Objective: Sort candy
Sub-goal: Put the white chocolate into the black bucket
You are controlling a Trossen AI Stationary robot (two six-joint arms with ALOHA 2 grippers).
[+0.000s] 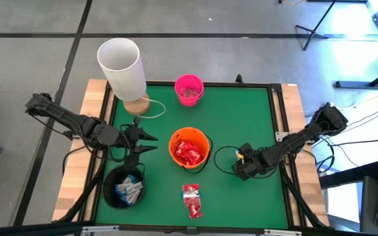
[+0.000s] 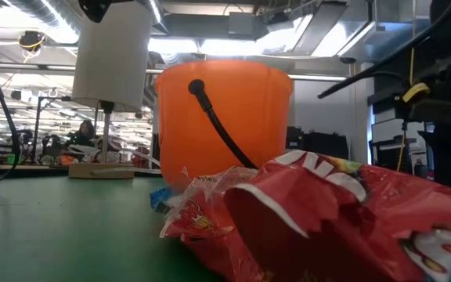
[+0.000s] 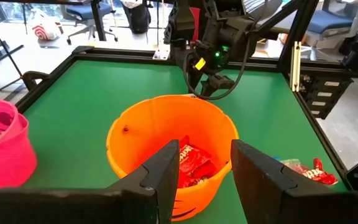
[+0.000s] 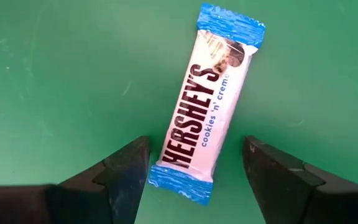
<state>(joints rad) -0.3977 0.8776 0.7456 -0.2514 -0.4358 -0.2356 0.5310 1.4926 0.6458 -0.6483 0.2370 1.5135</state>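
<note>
From above, the right end effector (image 1: 241, 165) sits low over the green desk (image 1: 241, 111), just to the right of the orange bucket (image 1: 189, 148), which holds red candy packets (image 1: 189, 153). More red packets (image 1: 191, 200) lie loose on the desk, forward of and to the left of that end effector, near the front edge. The left end effector (image 1: 151, 142) hangs on the far side of the orange bucket from the right one, its tips pointing at the bucket's rim; just in front of and below it sits a black bucket (image 1: 125, 188) with white-and-blue bars (image 1: 129, 191) inside. A pink bucket (image 1: 189, 90) and a tall white lamp (image 1: 122, 67) on a wooden base stand at the back, the bucket well apart from both end effectors.

At desk height, crumpled red packets (image 2: 327, 219) fill the foreground, with the orange bucket (image 2: 224, 121) right behind them and the white lamp (image 2: 112, 55) farther back.

The left wrist camera shows the left end effector (image 3: 205, 165) with its fingers partly apart and nothing between them, directly ahead of which is the orange bucket (image 3: 129, 134); the right arm's end effector (image 3: 207, 65) hangs beyond the bucket.

The right wrist camera shows the right end effector (image 4: 194, 165) spread wide, with a white-and-blue bar (image 4: 207, 99) lying flat on the desk, its near end between the two fingers and touching neither.
</note>
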